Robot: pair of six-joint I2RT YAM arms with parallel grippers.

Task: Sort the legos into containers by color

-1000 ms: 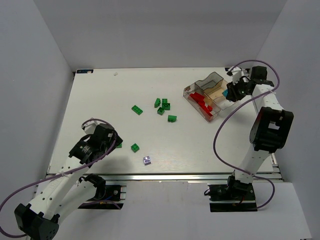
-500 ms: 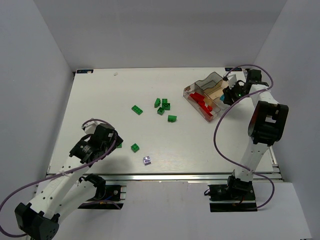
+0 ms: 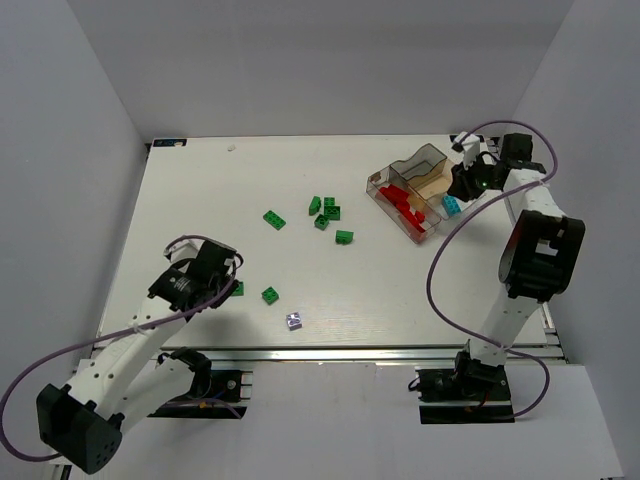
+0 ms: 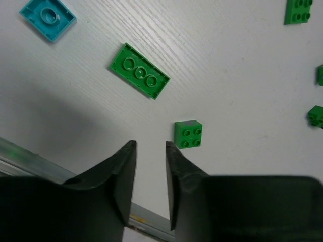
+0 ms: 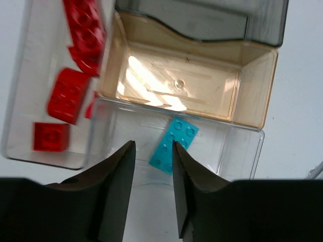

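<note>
From overhead, the right pincer (image 3: pixel 463 186) is hanging over the right end of the tray (image 3: pixel 425 153). The cyan brick (image 3: pixel 452 205) that was riding at its tips a second ago is now lying below it, clear of the fingers. From this height it is hard to tell whether that brick is sitting inside the tray's right-hand compartment or just against its wall. Red bricks (image 3: pixel 405 205) are filling the left compartment. Left of the tray, green bricks (image 3: pixel 328 212) are lying scattered across the middle of the tabletop (image 3: pixel 200 180), with a pale purple brick (image 3: pixel 294 321) near the front edge. The left pincer (image 3: pixel 226 283) is hovering at the near left.

In the left wrist view, the left pincer (image 4: pixel 150 146) is holding nothing, its fingers only narrowly parted over bare tabletop. A small green brick (image 4: pixel 188 134) is lying just ahead and to the right, a long green brick (image 4: pixel 140 78) farther off, and a second cyan brick (image 4: pixel 48 17) beyond that.

In the right wrist view, the right pincer (image 5: pixel 152 146) is standing parted and empty. The cyan brick (image 5: pixel 177 132) is resting flat in a clear-walled compartment, beside an empty tan-floored one, with the red bricks (image 5: pixel 65 96) walled off to the left. The cyan drop looks finished; the greens, the purple brick and the other cyan one are waiting to be sorted.
</note>
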